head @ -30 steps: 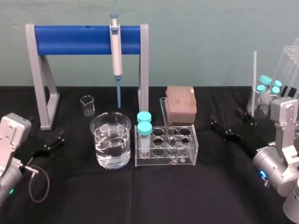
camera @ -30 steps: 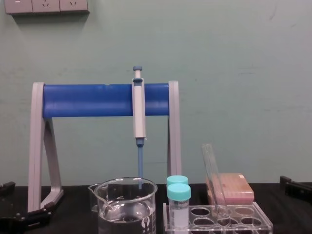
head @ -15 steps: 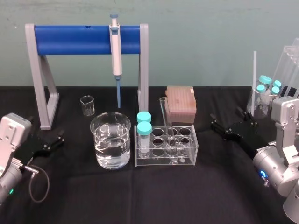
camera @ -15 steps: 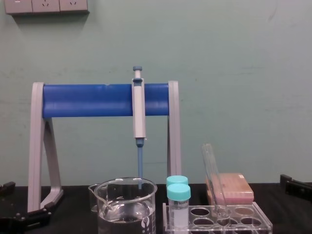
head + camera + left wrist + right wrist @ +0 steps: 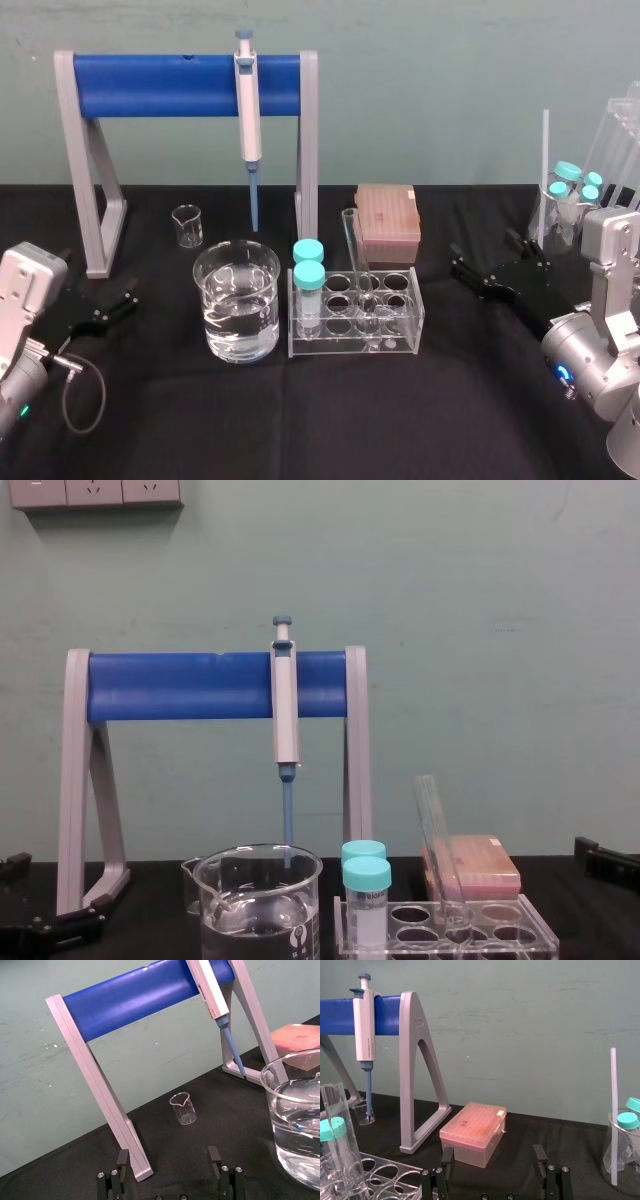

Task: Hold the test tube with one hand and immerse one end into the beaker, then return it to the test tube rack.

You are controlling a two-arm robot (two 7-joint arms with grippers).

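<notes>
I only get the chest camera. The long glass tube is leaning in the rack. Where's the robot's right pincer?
Observer: The right pincer is to the right of the test tube rack, open and apart from the test tube.
Operator: And the other one?
Observer: The left pincer is to the left of the beaker, open too, holding nothing.
Operator: Is anything else over on the right?
Observer: Far right, a clear container holds teal-capped vials.
</notes>
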